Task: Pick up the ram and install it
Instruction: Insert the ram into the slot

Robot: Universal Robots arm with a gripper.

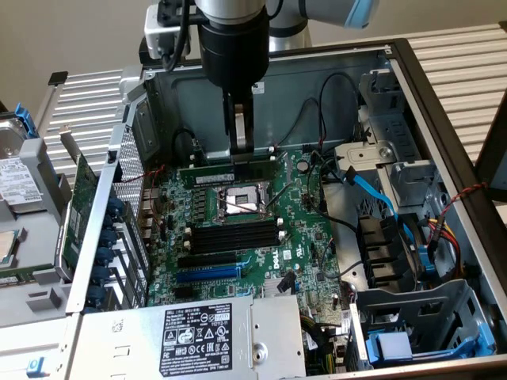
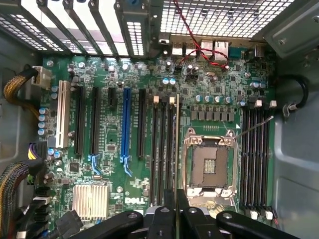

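The hand clenched the ram on edge, at 12 o'clock from the CPU socket in the exterior view. The motherboard read "DELL"; small print on the power-supply label was unreadable.

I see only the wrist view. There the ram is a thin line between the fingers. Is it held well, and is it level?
Observer: Yes. The exterior view shows the fingers clamped on the ram, its long edge about level.
Operator: Is it in a slot already?
Observer: It seems not; it hangs clear above the board.
Operator: Anything near its side?
Observer: A blue cable lies toward the exterior view's right, apart from the ram.
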